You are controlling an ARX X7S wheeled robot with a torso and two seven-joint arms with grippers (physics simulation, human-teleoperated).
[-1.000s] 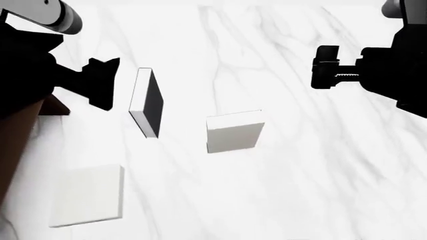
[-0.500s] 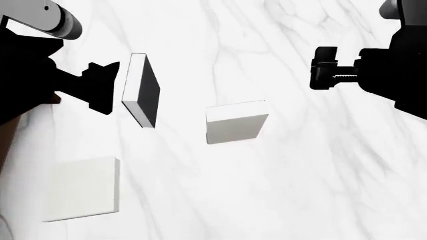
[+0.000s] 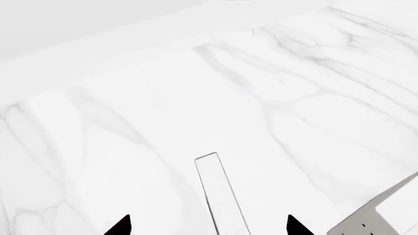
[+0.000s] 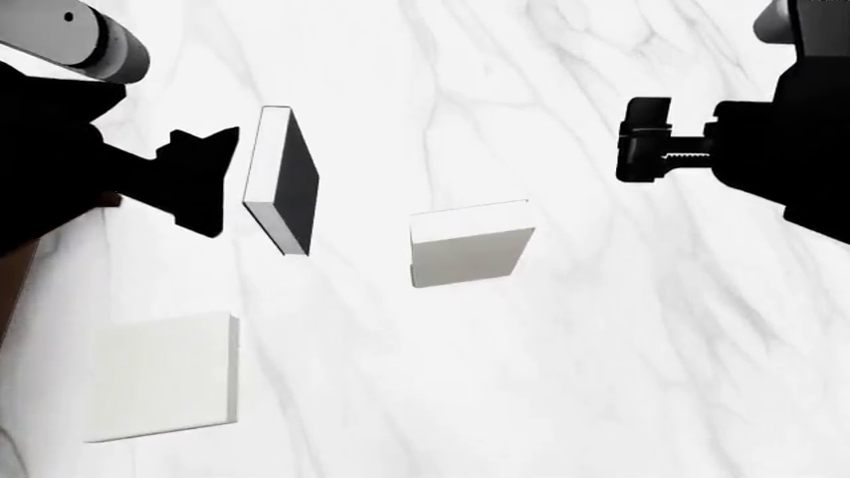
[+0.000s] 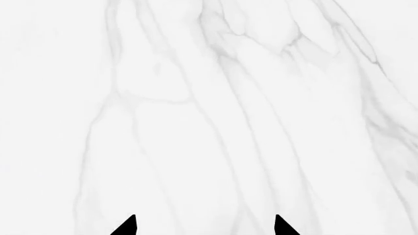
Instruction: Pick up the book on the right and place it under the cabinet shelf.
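A brown sliver of the cabinet shelf (image 4: 11,289) is showing at the left edge of the head view, mostly cut off by the frame and hidden behind the left arm; its shelf and interior cannot be made out. The left gripper (image 4: 199,184) is hanging over the marble surface (image 4: 598,349), reaching toward the black-faced book (image 4: 282,179); its jaws are standing apart in the left wrist view, with that book's narrow white edge lying between the two tips. A flat plain pale book (image 4: 162,376) is lying near the front left, well apart from the others. The book (image 4: 472,244) named in the task is sitting near the centre, rightmost of the three, tilted slightly, untouched; in the left wrist view only its corner (image 3: 382,215) is entering, with tiny dark dots on its edge. The right gripper (image 4: 647,139) is hovering well apart from it; the right arm is extending in from the right edge; its jaws are apart over bare marble.
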